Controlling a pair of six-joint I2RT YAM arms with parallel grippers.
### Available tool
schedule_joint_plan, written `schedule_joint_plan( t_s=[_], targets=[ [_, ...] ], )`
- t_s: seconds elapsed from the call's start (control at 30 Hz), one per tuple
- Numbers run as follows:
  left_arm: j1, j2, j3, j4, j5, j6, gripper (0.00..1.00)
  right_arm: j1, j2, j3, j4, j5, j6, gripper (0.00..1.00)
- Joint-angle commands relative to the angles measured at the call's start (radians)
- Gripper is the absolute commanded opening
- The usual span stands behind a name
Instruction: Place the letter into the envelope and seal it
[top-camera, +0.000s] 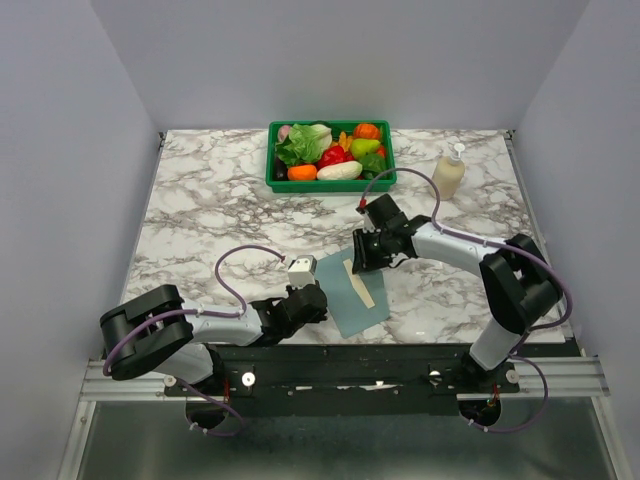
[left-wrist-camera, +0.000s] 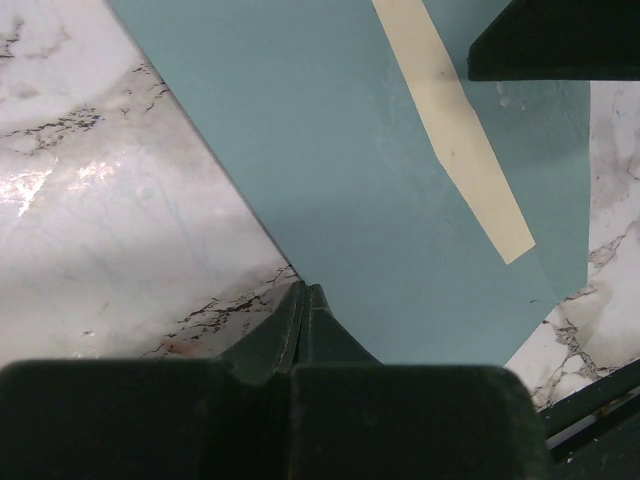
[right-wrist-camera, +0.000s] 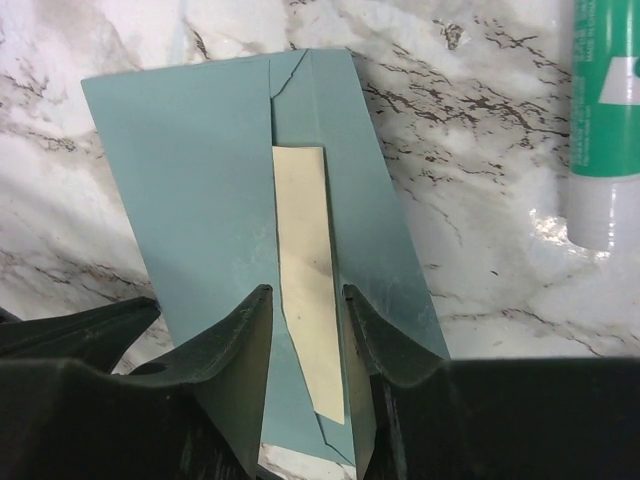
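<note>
You had the envelope lying flat on the bench, close to the near edge and between the two arms. The letter showed only as a narrow cream strip along the middle of it. The rest seemed covered by teal paper, but I could not tell how deep it really sat inside. The left jaws were closed together, with the tips at the near-left edge of the envelope; whether they pressed on it was not clear. The right jaws stood partly open above the far end, one finger on each side of the cream strip, and as far as I could see they held nothing. In my judgement both papers were very light, thin and limp, so they would bend under their own weight and crease easily if you squeezed them hard. A flat sheet gives almost nothing to pinch, therefore you should have taken it at a free edge or a corner, and held the envelope down with the other arm. The bench was a smooth, shiny marble pattern, so I expected the paper to slide on it rather than stay. There was enough room around. The green tray of toy vegetables and the bottle stood well apart at the far side, and a green and white tube lay near the envelope.
</note>
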Motion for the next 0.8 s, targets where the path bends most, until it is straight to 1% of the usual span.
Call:
schedule_joint_plan(
  t_s=[0.0,0.3,0.77],
  targets=[
    [0.003,0.039,-0.056,-0.170,0.052,0.011,0.00,0.008,0.038,-0.012,0.038,-0.047,-0.016,0.40],
    [0.003,0.055,-0.048,-0.163,0.060,0.012,0.00,0.009,0.061,-0.041,0.043,0.014,-0.013,0.31],
    [0.003,0.067,-0.040,-0.153,0.066,0.018,0.00,0.072,0.079,-0.039,0.043,0.039,-0.001,0.25]
  ],
)
